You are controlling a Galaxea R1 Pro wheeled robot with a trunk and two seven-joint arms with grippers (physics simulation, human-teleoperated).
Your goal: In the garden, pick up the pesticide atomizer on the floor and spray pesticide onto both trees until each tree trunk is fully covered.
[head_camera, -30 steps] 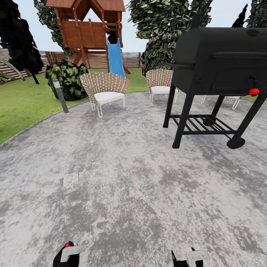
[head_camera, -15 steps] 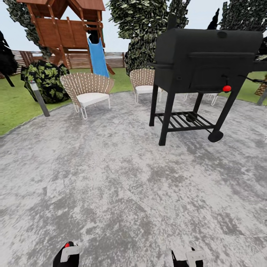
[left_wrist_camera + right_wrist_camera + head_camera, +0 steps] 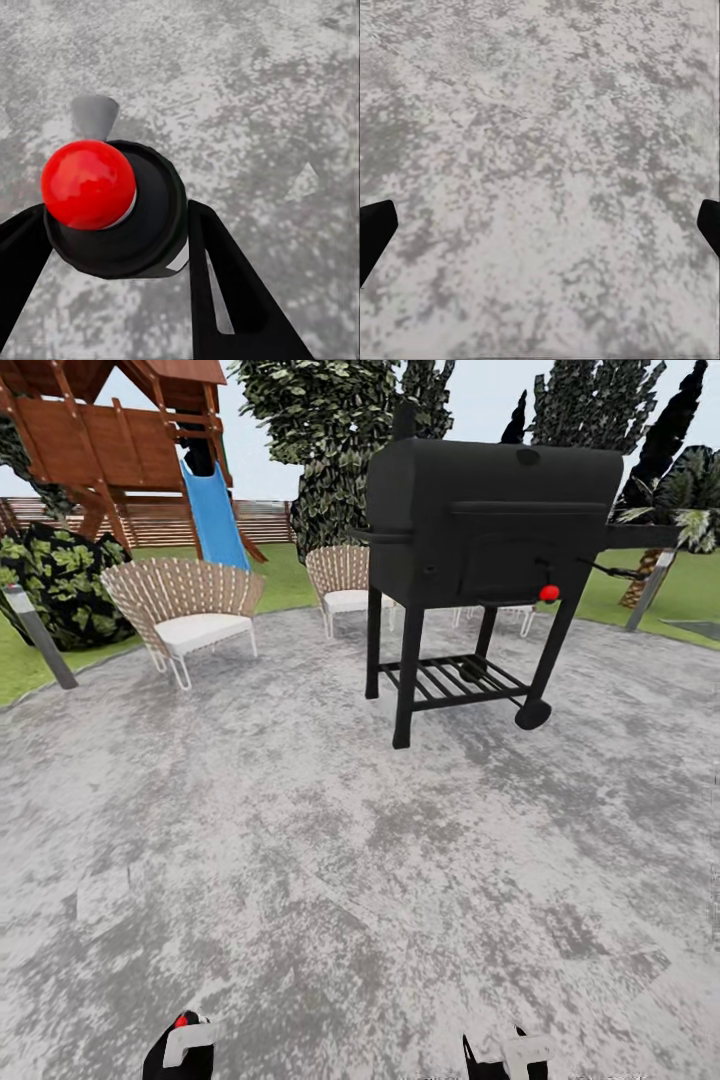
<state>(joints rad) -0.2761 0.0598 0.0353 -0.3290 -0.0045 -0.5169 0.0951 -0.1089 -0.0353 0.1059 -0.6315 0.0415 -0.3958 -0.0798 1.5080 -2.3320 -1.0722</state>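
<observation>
Left gripper is clamped on the pesticide atomizer, a black round-bodied sprayer with a glossy red ball knob on top and a short grey nozzle stub poking out beyond it; the black fingers sit on either side of the body. The atomizer is already in hand, low at the robot's left side, over the mottled grey paving. Its long axis runs roughly along the fingers, away from the wrist.

In the head view the left gripper and right gripper both hang low at the frame's bottom edge, arms tucked in. The right gripper holds nothing, its dark fingertips spread wide over bare paving.

Ahead: a black barrel grill on a wheeled stand, two slatted wicker chairs with white cushions, and a brown wooden play tower with a blue slide. Mottled green-and-white foliage rises behind the grill (no pale bare trunk can be made out from here, so which tree is the target, cannot tell).

Judgement: transit phase, no spraying yet. The left arm carries the tool, so it will need to lift and aim the nozzle once a trunk is close.
</observation>
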